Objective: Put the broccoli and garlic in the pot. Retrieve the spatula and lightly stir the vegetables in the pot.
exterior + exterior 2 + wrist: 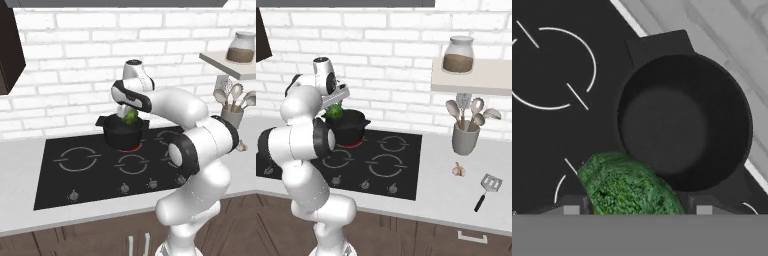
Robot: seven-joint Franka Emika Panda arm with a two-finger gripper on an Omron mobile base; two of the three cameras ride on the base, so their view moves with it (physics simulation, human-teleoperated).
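My gripper is shut on the bright green broccoli, which sits between the two grey fingertips. It hangs just above the near rim of the black pot, whose inside looks bare. From the left base, the broccoli hovers over the pot on the back burner. In the right base view the broccoli is above the pot. The garlic lies on the counter to the right. The spatula lies flat near the counter's front right.
A grey utensil cup with several spoons stands behind the garlic. A jar sits on a wall shelf above it. The black cooktop has knobs along its front; the burner under the pot glows red.
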